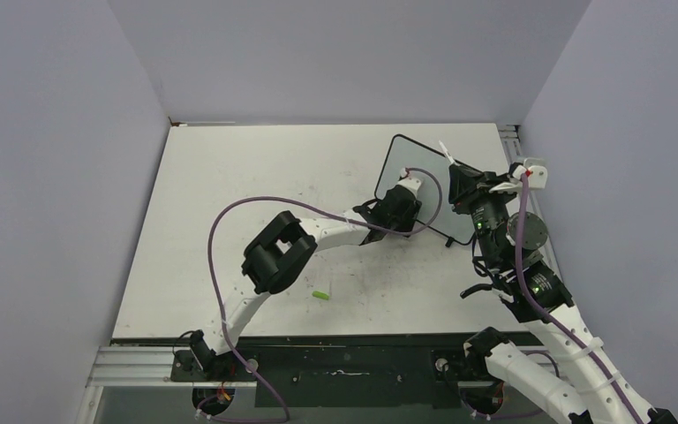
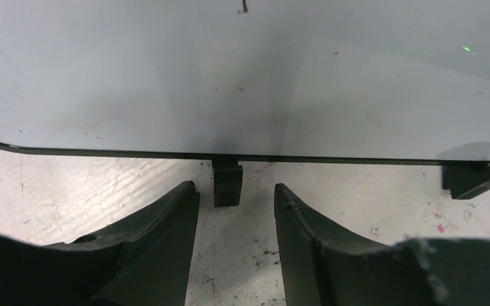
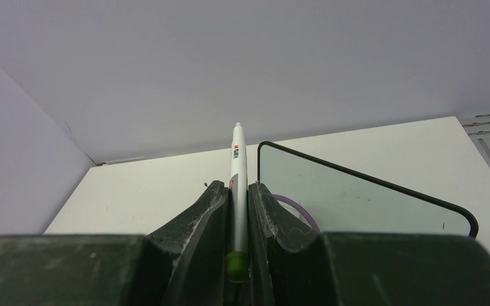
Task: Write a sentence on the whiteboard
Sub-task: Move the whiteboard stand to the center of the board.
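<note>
White marker [image 3: 237,159] with a green butt end is what my right gripper [image 3: 239,185] has, jaws clamped tight on the barrel. Most of the pen sticks out past the fingertips toward the back wall. From the right wrist view its tip sits just off the upper left corner of the whiteboard [image 3: 357,197], but I honestly can't tell if it touches.

The whiteboard [image 1: 409,163] stands on its little black feet toward the far right of the table [image 1: 229,221], glossy face toward my left arm. My left gripper [image 2: 234,186] is down low at the board's bottom edge, jaws apart and holding nothing. One foot [image 2: 228,182] sits right between the two fingers with a gap on each side, so no contact there. The other foot [image 2: 475,178] is off to the right in that view.

Also a small green bit [image 1: 320,294] lies on the table near the front, well apart from the board.
</note>
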Controlling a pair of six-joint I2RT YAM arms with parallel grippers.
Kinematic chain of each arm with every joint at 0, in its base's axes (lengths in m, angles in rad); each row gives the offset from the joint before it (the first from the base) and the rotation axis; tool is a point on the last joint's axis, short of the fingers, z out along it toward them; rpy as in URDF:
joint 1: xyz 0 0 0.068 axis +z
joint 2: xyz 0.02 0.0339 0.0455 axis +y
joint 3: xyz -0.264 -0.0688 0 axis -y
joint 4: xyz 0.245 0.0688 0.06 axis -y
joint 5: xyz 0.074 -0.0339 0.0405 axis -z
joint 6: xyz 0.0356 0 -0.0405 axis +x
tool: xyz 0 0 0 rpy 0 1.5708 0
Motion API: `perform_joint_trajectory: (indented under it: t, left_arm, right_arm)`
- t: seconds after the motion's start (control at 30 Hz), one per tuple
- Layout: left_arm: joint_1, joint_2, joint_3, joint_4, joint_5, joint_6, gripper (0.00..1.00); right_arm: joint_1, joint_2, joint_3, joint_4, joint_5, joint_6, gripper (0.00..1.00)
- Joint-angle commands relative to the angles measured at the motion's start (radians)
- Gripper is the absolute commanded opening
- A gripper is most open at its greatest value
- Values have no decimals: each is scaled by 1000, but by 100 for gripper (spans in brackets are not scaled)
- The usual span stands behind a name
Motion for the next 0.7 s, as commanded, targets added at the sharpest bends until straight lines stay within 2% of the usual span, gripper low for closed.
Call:
perform_joint_trajectory:
  t: [0.0, 0.1, 0.43, 0.67]
  left_arm:
    - [-8, 14, 62, -18, -47, 24, 44]
    - [-7, 27, 75, -22, -41, 24, 36]
    - [-7, 66, 128, -45, -53, 45, 35]
    - [-7, 76, 141, -64, -87, 30, 14]
  right_arm:
    - [5, -7, -1, 18, 18, -13, 5]
    - [6, -6, -4, 17, 18, -9, 5]
    - [6, 4, -5, 14, 16, -2, 5]
    - [5, 5, -5, 10, 17, -2, 5]
